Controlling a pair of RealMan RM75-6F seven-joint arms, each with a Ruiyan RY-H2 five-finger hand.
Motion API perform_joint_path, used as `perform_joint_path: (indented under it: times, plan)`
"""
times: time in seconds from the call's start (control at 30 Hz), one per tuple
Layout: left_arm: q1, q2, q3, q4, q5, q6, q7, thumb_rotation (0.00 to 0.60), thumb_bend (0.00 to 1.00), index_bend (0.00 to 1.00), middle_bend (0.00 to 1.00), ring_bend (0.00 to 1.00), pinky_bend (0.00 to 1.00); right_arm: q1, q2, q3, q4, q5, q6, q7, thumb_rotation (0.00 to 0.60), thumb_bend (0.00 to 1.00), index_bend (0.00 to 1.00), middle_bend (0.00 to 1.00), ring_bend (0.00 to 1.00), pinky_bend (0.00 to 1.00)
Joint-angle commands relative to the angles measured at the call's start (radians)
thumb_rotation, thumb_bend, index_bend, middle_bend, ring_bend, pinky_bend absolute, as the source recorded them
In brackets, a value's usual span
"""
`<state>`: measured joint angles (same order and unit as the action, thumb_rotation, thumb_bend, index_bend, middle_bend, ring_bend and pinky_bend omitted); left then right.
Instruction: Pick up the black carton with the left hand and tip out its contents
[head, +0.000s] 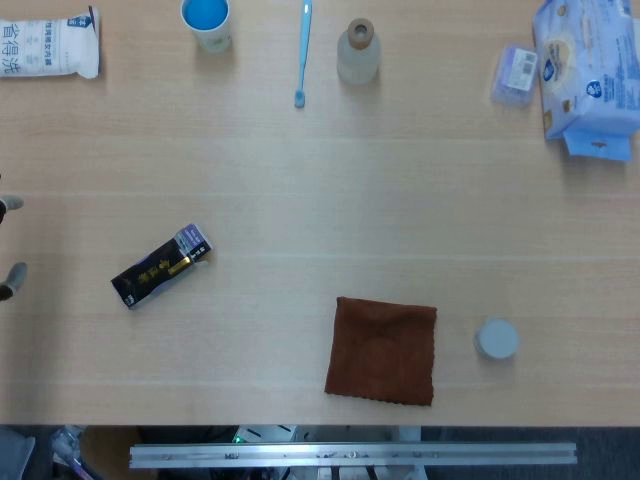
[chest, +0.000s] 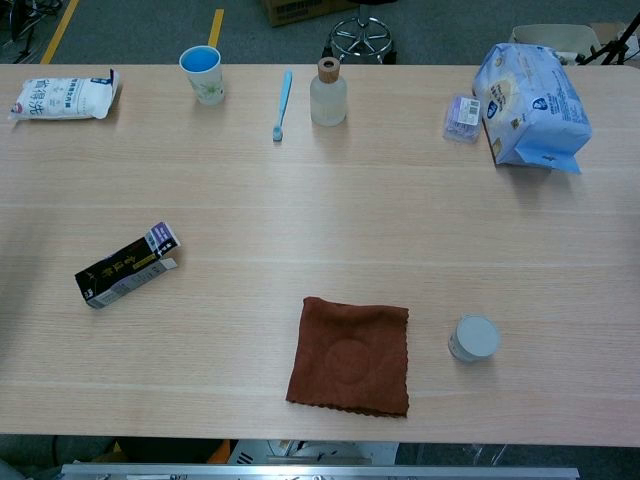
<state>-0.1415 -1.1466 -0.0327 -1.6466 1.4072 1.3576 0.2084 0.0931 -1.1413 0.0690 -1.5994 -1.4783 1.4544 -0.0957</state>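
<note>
One black carton (head: 161, 265) lies flat on the table's (head: 320, 180) left part, its open purple end up-right. Left hand (head: 10, 240) shows only as fingertips at the head view's left edge, well apart from the carton; it is spread. Nothing lies between them. A brown cloth (head: 382, 349) and grey tin (head: 496, 339) sit to the right. The chest view shows no hand.
</note>
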Motion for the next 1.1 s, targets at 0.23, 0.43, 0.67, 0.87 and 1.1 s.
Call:
perform_joint_path:
  times: [0.23, 0.43, 0.67, 0.87, 1.1]
  plan:
    - [-0.002, -0.007, 0.002, 0.006, -0.003, -0.002, 0.001, 0.6, 0.24, 0.26, 0.11, 0.1, 0.17, 0.005, -0.005, 0.0, 0.008, 0.003, -0.011, 0.008, 0.6, 0.21, 0.14, 0.22, 0.13, 0.23]
    - [-0.001, -0.013, 0.008, -0.01, -0.004, -0.001, 0.014, 0.6, 0.24, 0.26, 0.1, 0.1, 0.17, 0.012, 0.0, 0.008, 0.007, 0.001, -0.01, 0.01, 0.6, 0.21, 0.14, 0.22, 0.13, 0.23]
    - [0.009, -0.019, 0.033, -0.065, -0.03, -0.02, 0.07, 0.6, 0.16, 0.25, 0.06, 0.06, 0.17, 0.021, 0.019, 0.025, -0.007, -0.014, 0.012, -0.003, 0.6, 0.21, 0.14, 0.22, 0.13, 0.23]
    - [0.018, -0.031, 0.043, -0.102, -0.071, -0.029, 0.114, 0.6, 0.15, 0.24, 0.03, 0.02, 0.14, 0.043, 0.038, 0.049, -0.027, -0.02, 0.012, -0.005, 0.6, 0.21, 0.14, 0.22, 0.13, 0.23]
    - [0.023, -0.049, 0.058, -0.127, -0.096, -0.04, 0.152, 0.6, 0.14, 0.18, 0.0, 0.0, 0.13, 0.064, 0.04, 0.063, -0.027, -0.014, -0.002, -0.005, 0.6, 0.21, 0.14, 0.22, 0.13, 0.23]
